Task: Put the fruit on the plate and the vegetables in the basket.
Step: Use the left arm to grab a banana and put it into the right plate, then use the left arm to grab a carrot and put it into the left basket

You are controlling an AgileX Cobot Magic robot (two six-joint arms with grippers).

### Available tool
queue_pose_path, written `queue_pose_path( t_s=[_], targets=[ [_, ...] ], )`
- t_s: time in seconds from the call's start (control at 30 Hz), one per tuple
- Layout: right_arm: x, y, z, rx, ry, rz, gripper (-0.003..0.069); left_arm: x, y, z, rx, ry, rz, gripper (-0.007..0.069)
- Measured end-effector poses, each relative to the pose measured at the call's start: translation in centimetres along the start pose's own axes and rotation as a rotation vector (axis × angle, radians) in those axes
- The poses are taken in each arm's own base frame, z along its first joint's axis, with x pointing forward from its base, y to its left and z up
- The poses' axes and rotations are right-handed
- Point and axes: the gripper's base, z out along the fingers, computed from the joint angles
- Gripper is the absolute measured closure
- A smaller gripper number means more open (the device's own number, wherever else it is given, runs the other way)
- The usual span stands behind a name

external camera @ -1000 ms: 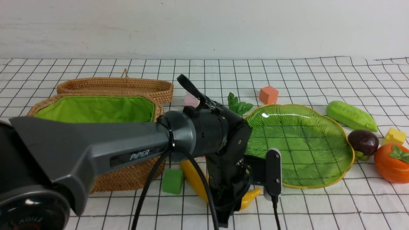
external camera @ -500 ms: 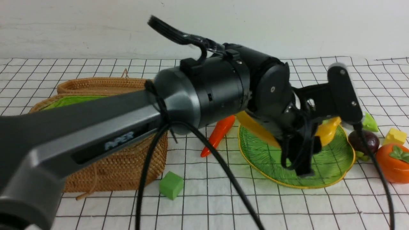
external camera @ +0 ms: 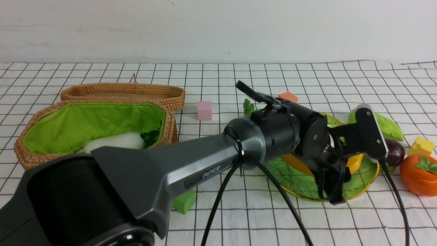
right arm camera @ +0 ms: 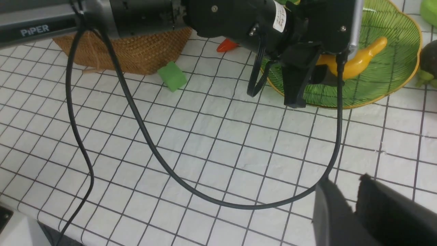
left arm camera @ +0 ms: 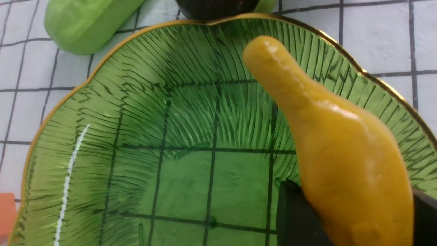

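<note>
Since the earlier front frame, the left arm has dropped from the upper middle to the centre-right, bringing the banana [left arm camera: 327, 136] low over the plate [left arm camera: 136, 136]. The left gripper [left arm camera: 358, 225] pinches the banana about mid-length. Its long axis runs left-right across the dish, so opening straight down should land it inside the rim.

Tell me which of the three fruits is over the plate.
The banana, gripped in the left claw over the plate. The mangosteen and the persimmon both sit outside the plate's rim, untouched.
</note>
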Motion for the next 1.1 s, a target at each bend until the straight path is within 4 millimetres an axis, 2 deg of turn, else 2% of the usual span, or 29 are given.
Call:
queue_pose_path(
  t_s=[0.37,0.43,0.5,0.57,0.63,0.7,0.77,0.83,0.9,0.93,0.97,1.0,1.03,1.07,1.1],
  targets=[
    [0.0,0.0,0.0,-0.004,0.004,-0.016,0.0515,0.1,0.0,0.0,0.009,0.011,0.000,0.0298],
    [0.1,0.1,0.0,-0.011,0.008,-0.016,0.0515,0.1,0.0,0.0,0.009,0.011,-0.002,0.0267],
    [0.1,0.2,0.0,-0.017,0.008,-0.014,0.0515,0.1,0.0,0.0,0.009,0.011,-0.004,0.0197],
    [0.1,0.2,0.0,-0.018,0.009,-0.014,0.0515,0.1,0.0,0.0,0.009,0.011,-0.013,0.0169],
    [0.1,0.2,0.0,-0.018,0.009,-0.015,0.0511,0.0,0.0,-0.1,0.010,0.008,-0.048,0.0085],
    [0.1,0.2,0.0,-0.018,0.008,-0.021,0.0509,-0.2,0.1,-0.6,0.011,0.007,-0.085,0.0042],
    [0.1,0.2,0.0,-0.018,0.008,-0.034,0.0508,-0.7,0.3,-1.7,0.017,0.009,-0.143,0.0031],
    [0.1,0.2,0.0,-0.018,0.008,-0.040,0.0506,-1.4,0.6,-3.7,0.030,0.024,-0.232,0.0064],
    [0.1,0.2,0.0,-0.018,0.008,-0.041,0.0504,-2.3,1.2,-6.8,0.022,0.043,-0.349,0.0142],
    [0.1,0.2,0.0,-0.018,0.008,-0.041,0.0505,-2.5,1.4,-8.1,0.010,0.064,-0.389,0.0202],
    [0.1,0.2,0.0,-0.018,0.008,-0.042,0.0505,-2.7,1.9,-10.7,-0.019,0.120,-0.479,0.0301],
    [0.1,0.2,0.0,-0.018,0.008,-0.043,0.0505,-2.5,2.2,-12.1,-0.045,0.161,-0.533,0.0375],
    [0.1,0.2,0.0,-0.018,0.008,-0.043,0.0505,-2.5,2.2,-12.1,-0.045,0.161,-0.533,0.0375],
    [0.1,0.2,0.0,-0.018,0.007,-0.043,0.0505,-1.8,2.7,-13.5,-0.079,0.237,-0.606,0.0488],
    [0.0,0.2,0.0,-0.019,0.004,-0.043,0.0505,-1.1,3.2,-13.8,-0.095,0.269,-0.642,0.0524]
  ],
)
